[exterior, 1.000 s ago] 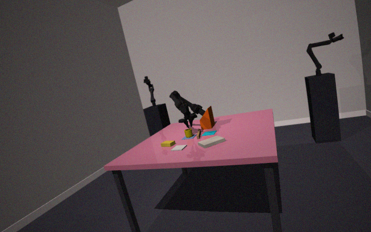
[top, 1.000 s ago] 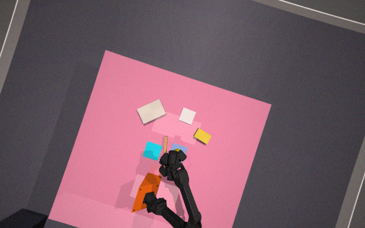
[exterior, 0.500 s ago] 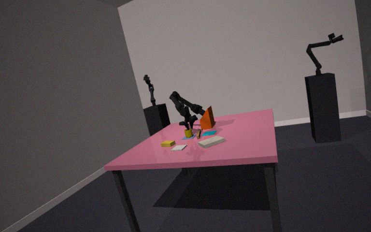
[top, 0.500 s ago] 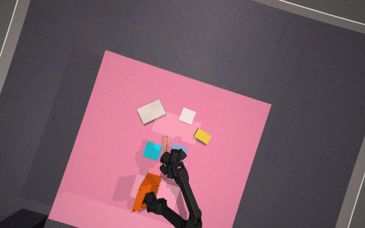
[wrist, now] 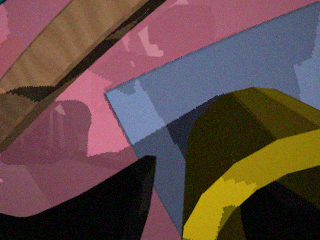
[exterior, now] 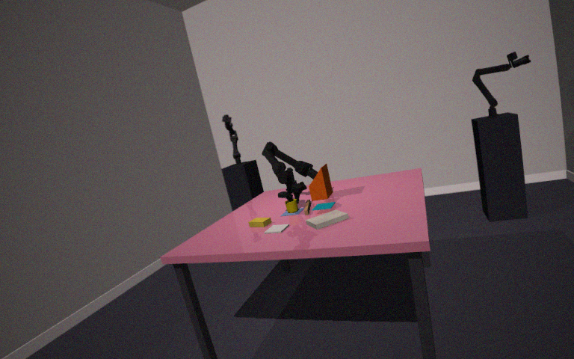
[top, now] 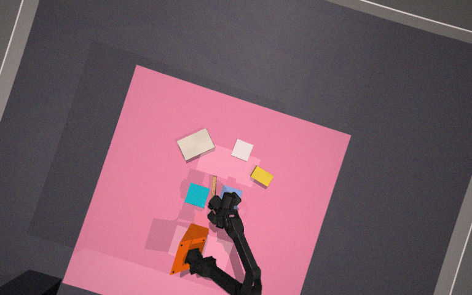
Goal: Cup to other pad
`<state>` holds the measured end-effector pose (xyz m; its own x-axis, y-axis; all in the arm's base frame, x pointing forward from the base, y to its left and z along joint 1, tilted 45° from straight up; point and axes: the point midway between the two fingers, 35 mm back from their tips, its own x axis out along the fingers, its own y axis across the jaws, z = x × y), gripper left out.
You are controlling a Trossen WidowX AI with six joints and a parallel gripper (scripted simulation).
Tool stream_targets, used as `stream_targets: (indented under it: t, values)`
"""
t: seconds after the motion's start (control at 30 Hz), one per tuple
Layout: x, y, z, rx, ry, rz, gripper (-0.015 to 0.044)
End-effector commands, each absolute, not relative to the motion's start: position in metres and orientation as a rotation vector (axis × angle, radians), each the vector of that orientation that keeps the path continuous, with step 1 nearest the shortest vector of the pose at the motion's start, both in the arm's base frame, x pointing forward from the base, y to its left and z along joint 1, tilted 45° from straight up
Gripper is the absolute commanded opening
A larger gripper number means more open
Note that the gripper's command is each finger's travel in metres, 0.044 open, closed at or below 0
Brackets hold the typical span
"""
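I count one yellow cup on the blue pad; one teal pad at nine o'clock. My claw stands partly closed around the cup.

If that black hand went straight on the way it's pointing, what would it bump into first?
Probably the yellow cup: the hand points down with the cup's rim right by its fingers. The blue pad lies just beneath. Depth is hard to judge.
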<state>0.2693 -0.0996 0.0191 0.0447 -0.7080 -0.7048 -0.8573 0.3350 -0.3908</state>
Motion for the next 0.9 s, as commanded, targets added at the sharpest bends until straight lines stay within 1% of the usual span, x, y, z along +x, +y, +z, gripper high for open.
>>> stream_targets:
  t: [0.0,0.07,0.8,0.83,0.87]
  values:
    - [0.2679,-0.1029,0.0163,-1.42,1.708,0.209,0.0167]
    - [0.2679,-0.1029,0.0163,-1.42,1.708,0.209,0.0167]
    - [0.2686,-0.1015,0.0172,-1.414,1.704,0.209,0.002]
    - [0.2686,-0.1015,0.0172,-1.414,1.704,0.209,0.0]
    - [0.2686,-0.1011,0.0176,-1.414,1.704,0.209,0.0]
